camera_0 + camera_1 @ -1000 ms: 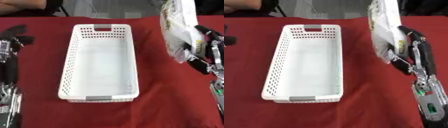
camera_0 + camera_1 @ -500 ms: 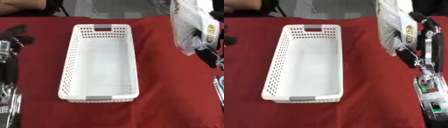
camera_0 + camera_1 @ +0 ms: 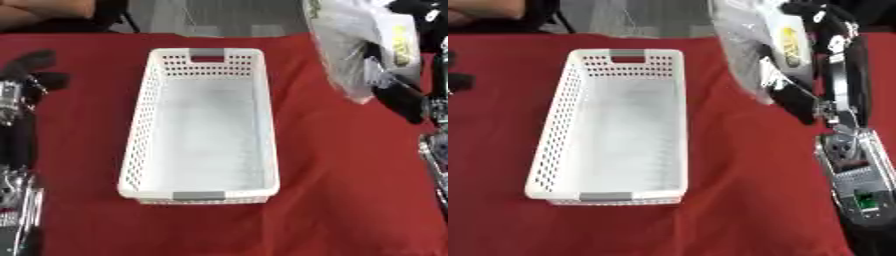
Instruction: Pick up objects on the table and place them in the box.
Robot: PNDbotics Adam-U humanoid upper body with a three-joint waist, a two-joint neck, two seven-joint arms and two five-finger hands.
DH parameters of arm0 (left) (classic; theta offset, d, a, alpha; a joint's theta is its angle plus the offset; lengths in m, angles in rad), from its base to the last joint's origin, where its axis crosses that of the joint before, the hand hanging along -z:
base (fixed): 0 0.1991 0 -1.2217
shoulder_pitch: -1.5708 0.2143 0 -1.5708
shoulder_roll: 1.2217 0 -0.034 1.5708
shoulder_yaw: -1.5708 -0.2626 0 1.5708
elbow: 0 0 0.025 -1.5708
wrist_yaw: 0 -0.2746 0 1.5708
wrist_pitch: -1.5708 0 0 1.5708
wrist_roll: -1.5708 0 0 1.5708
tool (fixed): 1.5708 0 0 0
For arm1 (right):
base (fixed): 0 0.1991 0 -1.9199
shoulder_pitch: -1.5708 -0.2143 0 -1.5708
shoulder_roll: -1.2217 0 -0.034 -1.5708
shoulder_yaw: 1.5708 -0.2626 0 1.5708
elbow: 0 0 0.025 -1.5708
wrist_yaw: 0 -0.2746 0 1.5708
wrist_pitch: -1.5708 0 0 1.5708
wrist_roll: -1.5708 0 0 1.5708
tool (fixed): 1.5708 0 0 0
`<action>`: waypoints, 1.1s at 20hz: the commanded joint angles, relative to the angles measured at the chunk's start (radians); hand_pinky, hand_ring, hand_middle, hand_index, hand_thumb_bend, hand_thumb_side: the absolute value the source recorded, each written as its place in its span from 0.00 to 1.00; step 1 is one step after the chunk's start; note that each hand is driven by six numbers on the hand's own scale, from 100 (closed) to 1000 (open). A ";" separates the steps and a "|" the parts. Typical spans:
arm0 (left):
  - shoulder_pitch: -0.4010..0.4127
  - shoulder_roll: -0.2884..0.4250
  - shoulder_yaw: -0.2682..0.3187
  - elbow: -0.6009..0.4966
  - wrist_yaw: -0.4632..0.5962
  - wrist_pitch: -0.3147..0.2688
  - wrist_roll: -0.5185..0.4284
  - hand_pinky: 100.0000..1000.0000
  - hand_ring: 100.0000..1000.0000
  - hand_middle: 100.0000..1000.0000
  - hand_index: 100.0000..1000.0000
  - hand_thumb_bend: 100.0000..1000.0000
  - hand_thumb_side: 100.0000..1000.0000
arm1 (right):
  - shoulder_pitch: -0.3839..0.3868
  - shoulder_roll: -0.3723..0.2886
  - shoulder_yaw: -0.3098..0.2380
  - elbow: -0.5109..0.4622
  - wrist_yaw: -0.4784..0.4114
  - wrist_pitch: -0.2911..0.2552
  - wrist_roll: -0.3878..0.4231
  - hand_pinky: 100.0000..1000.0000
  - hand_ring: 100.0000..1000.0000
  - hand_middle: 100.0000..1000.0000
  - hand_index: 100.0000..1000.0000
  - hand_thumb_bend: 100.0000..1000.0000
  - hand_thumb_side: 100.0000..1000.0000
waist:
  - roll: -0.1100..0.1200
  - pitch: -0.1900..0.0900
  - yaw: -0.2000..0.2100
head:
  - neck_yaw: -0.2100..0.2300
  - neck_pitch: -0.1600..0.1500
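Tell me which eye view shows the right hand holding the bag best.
The right eye view: the right hand and its forearm show whole there, fingers curled round the clear plastic bag, lifted right of the white basket. The left eye view crops the hand at its right edge, showing mostly the bag.

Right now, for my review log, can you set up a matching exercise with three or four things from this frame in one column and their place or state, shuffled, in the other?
Things:
1. white perforated plastic basket
2. clear plastic bag with yellow print
3. right hand
4. left hand

Places or states:
A. at the view's left edge, holding nothing
B. lifted off the red tablecloth, at the upper right
C. nothing inside it, middle of the table
D. fingers curled round the bag

Pairs: 1-C, 2-B, 3-D, 4-A
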 commanded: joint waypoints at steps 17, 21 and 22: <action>-0.006 0.016 -0.009 -0.008 0.008 -0.004 -0.017 0.64 0.56 0.76 0.71 0.00 1.00 | -0.196 0.015 0.242 -0.034 -0.084 -0.149 0.289 0.00 0.00 0.00 0.19 0.00 0.04 | -0.003 -0.020 0.023 | -0.031 -0.007; -0.007 0.016 -0.011 -0.008 0.009 -0.004 -0.019 0.64 0.56 0.76 0.71 0.00 1.00 | -0.194 0.019 0.293 0.047 -0.062 -0.205 0.343 0.00 0.00 0.03 0.24 0.00 0.08 | -0.004 -0.019 0.025 | -0.034 -0.009; -0.007 0.015 -0.011 -0.008 0.009 -0.004 -0.019 0.64 0.56 0.76 0.71 0.00 1.00 | -0.194 0.022 0.303 0.071 -0.048 -0.223 0.360 0.00 0.01 0.04 0.25 0.00 0.09 | -0.004 -0.019 0.025 | -0.034 -0.009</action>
